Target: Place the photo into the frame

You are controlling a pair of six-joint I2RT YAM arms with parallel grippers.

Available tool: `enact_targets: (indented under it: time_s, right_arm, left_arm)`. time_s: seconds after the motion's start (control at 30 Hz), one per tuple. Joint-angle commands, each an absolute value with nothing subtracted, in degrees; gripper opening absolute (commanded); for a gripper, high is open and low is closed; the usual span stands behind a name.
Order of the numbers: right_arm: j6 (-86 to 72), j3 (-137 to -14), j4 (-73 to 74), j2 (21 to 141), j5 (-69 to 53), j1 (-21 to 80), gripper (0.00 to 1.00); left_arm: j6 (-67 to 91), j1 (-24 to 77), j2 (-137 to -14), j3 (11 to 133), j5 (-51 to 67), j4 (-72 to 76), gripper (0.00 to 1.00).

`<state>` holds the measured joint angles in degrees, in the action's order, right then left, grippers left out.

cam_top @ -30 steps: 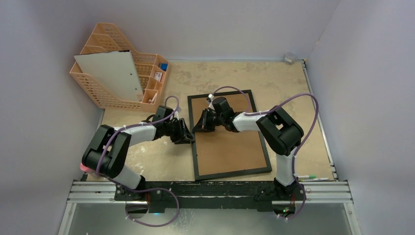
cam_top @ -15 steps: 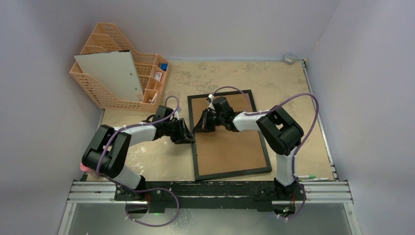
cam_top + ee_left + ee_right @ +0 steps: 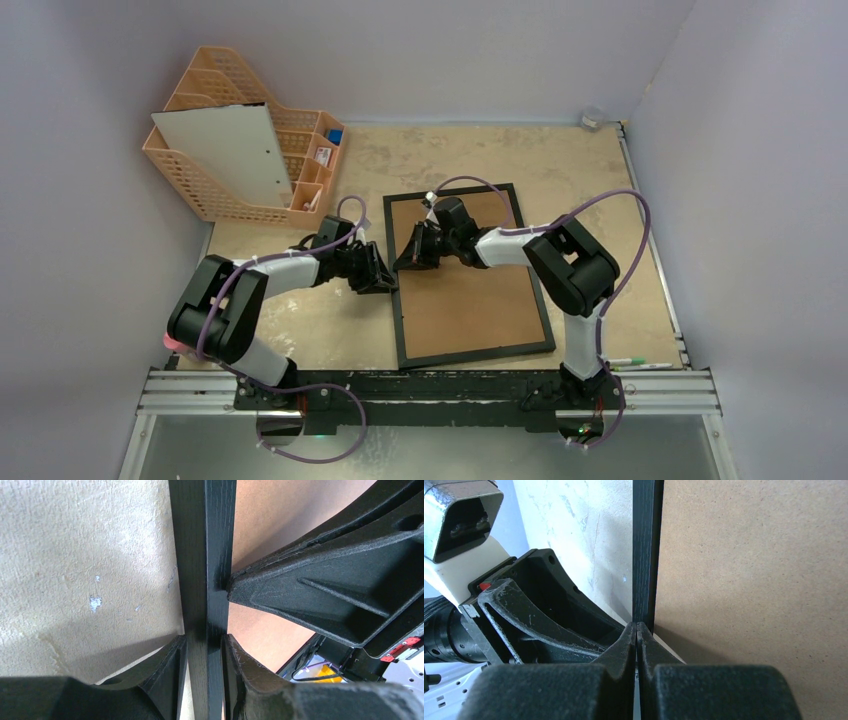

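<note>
Tan table, L jaws clamped on frame border, R jaws together beside it.

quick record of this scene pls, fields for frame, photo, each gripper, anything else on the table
frame: lies flat on the table, brown back facing up
photo: not in view
left gripper: clamped across the frame's left black border, one finger on each side
right gripper: shut on nothing, tips at the inner edge of that same border
other: orange basket organiser at the far left, white board leaning on it
</note>
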<state>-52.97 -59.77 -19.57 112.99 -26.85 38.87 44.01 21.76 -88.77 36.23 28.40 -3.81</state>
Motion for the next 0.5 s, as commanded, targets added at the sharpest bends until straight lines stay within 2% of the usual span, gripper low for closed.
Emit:
enact_targets:
  time_s: [0.0,0.47]
  right_arm:
    - [-48.3,-55.9,-7.9,117.3,-18.7,38.0,0.02]
    - [-47.9,-53.3,-8.5,115.5,-18.6,37.0,0.02]
  left_arm:
    - [41.9,21.8,-91.8,34.3,19.4,-9.5,0.31]
    - [41.9,21.7,-91.2,34.2,18.2,-10.6,0.30]
